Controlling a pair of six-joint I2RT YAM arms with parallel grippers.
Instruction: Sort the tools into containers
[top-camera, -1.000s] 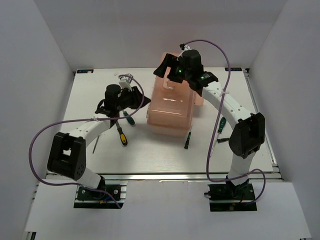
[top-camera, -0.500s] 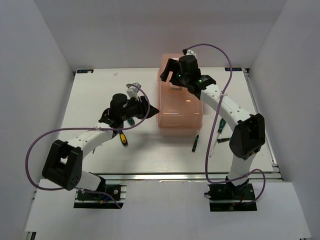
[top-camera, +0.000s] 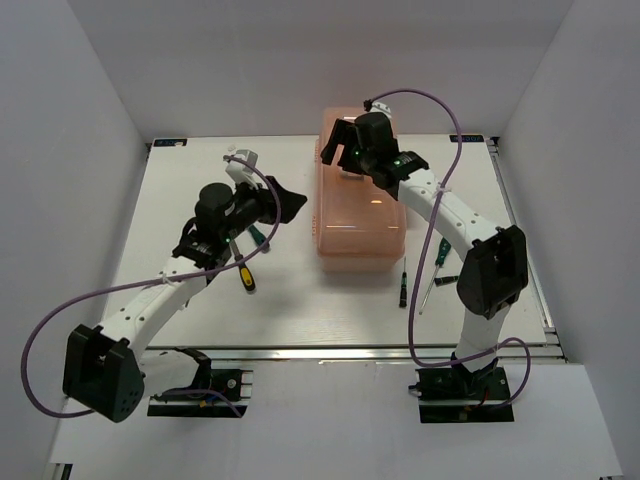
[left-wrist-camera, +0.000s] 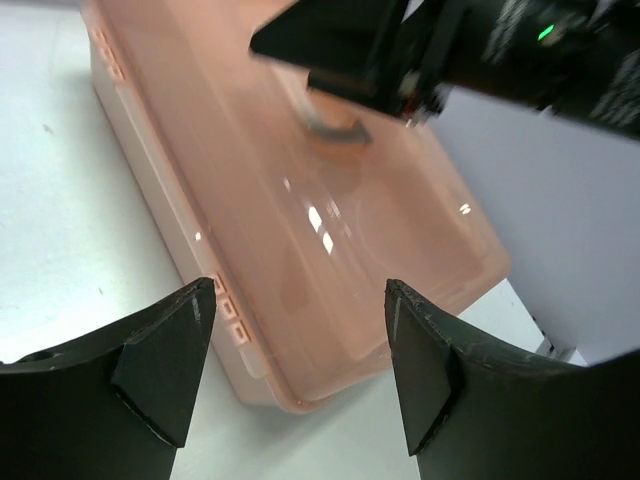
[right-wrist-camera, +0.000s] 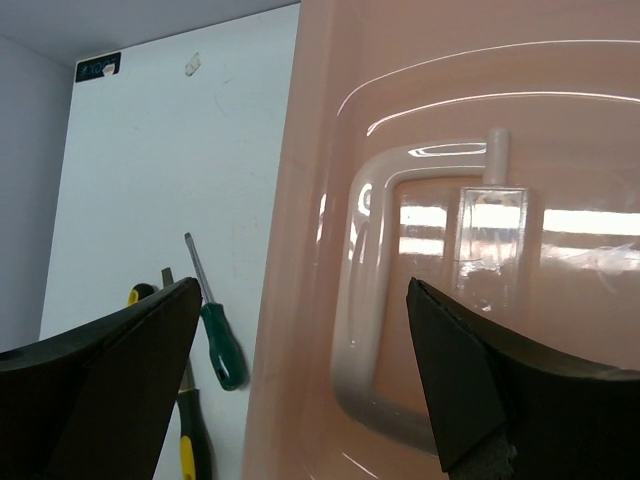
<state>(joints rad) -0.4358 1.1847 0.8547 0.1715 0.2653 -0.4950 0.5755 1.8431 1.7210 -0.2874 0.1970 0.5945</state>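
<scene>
We see the pink toolbox closed, contents hidden; left gripper beside it, right gripper over it, both spread wide, empty.

Bright even light, white glare streaks on the toolbox lid

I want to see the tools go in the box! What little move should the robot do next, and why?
Probably lower the right arm's jaws onto the lid handle and close them. The pink toolbox is shut, those jaws stand open just over its handle, and the screwdrivers lie outside on the table.
</scene>
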